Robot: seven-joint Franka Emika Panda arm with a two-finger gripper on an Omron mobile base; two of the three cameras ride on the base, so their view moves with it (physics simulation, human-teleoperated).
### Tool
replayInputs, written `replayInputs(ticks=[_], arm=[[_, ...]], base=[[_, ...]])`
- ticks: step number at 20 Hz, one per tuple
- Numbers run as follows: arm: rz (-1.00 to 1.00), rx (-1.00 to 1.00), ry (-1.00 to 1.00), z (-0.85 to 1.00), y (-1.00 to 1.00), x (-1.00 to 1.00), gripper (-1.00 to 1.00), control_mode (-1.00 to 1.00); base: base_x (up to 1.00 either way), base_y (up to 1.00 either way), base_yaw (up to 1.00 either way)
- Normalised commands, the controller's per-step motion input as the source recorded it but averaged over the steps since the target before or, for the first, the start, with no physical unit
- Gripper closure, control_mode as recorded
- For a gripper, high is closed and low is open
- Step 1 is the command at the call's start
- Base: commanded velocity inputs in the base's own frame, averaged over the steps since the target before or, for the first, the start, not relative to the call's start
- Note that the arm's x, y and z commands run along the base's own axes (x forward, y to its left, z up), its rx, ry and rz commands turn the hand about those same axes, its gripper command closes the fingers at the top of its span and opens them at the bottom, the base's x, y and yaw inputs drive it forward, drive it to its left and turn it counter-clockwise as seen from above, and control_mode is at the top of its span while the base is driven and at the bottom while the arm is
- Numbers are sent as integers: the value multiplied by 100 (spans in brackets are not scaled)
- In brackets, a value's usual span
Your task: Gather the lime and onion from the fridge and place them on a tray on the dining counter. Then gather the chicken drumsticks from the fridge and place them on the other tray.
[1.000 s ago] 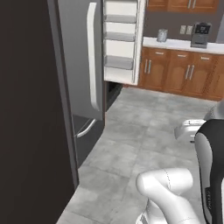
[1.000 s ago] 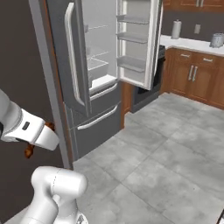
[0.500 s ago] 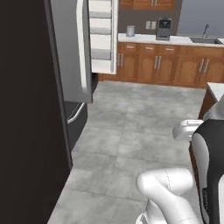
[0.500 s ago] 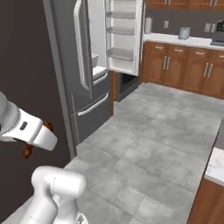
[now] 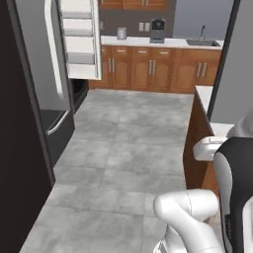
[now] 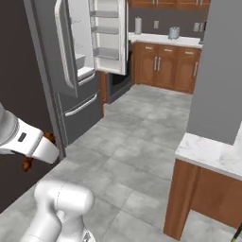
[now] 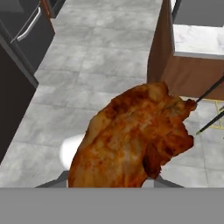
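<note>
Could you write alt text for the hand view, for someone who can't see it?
A large browned chicken drumstick sits right in front of the camera, held at the gripper. Behind it lies grey tiled floor, with the dark fridge at upper left and the wooden-based, marble-topped dining counter at upper right.

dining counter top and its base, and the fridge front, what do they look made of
Dining counter: the top looks like polished white-grey marble, faintly veined; the base looks like warm brown wood with a smooth satin face. Fridge: dark grey, probably brushed or painted metal with a soft sheen; its long curved handles look like glossy white plastic or coated metal.
</note>
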Motion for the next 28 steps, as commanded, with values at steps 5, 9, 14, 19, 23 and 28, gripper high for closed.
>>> replayInputs(ticks=[5,9,14,19,23,28], arm=[[0,0,0,0,0,0,100,100],[0,0,0,0,0,0,100,100],[0,0,0,0,0,0,100,100],[0,0,0,0,0,0,100,100],[0,0,0,0,0,0,100,100],[0,0,0,0,0,0,100,100]], base=[[-2,-100,-17],[0,-100,-17],[0,-100,-17],[0,-100,-16],[10,-100,-17],[26,-100,-18]])
